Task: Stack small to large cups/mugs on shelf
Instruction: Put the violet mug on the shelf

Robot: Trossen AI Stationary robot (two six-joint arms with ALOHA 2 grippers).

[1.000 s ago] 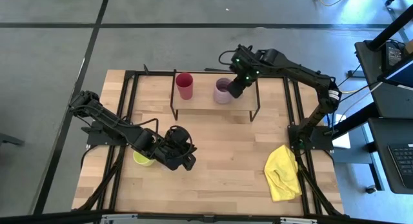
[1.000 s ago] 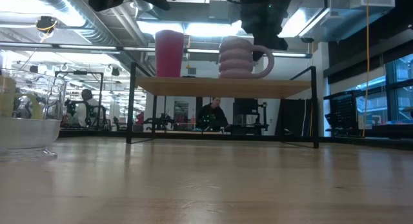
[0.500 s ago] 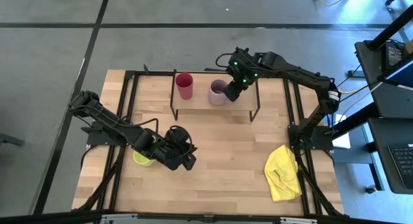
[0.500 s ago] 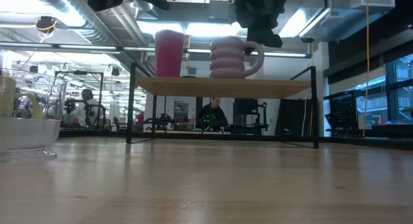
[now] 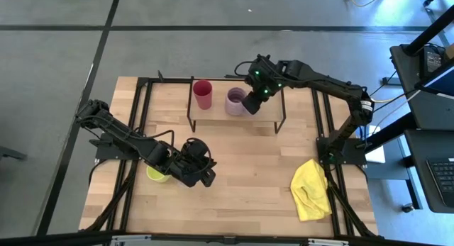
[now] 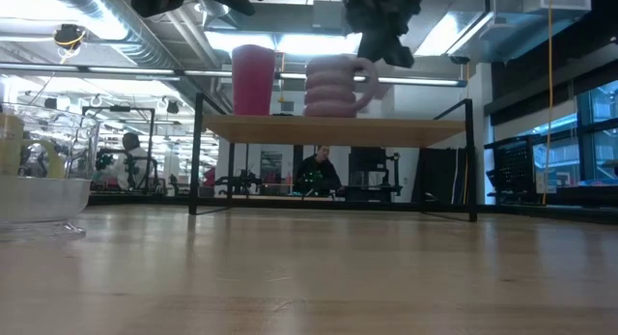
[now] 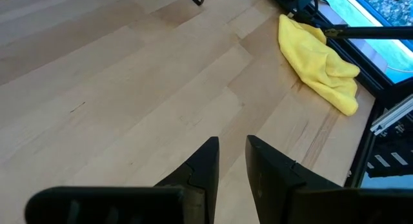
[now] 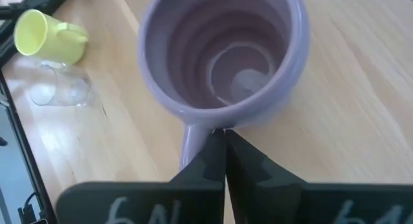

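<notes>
On the shelf [image 5: 264, 117], a light board on a black wire frame, the red cup [image 5: 203, 94] and the lilac mug [image 5: 235, 101] stand upright side by side. They also show in the low view as the red cup [image 6: 253, 79] and the lilac mug [image 6: 333, 84]. My right gripper [image 5: 254, 101] is shut just right of the mug, at its handle side. The yellow-green mug [image 5: 156, 174] lies on the table beside my left gripper [image 5: 201, 169], whose fingers stand a narrow gap apart over bare wood. The clear glass [image 8: 61, 88] stands near the yellow-green mug [image 8: 48, 37]. My right gripper [image 8: 223, 143] has its shut fingers against the lilac mug's outer wall [image 8: 258, 117], right where the handle [image 8: 192, 145] joins it. They come from above, slanting from the table's right. The fingertips hide the exact contact. The mug stands upright with its base on the shelf board [image 6: 333, 130].
A crumpled yellow cloth [image 5: 311, 189] lies at the table's near right, also seen from the left wrist as the yellow cloth [image 7: 319, 59]. Black frame rails run along both table sides. Bare wood lies between the shelf and the near edge. People sit in the room beyond.
My right gripper has moved toward the table's left along the shelf, staying shut. The lilac mug has slid upright with it along the board and now stands closer to the red cup. The left arm has kept still.
</notes>
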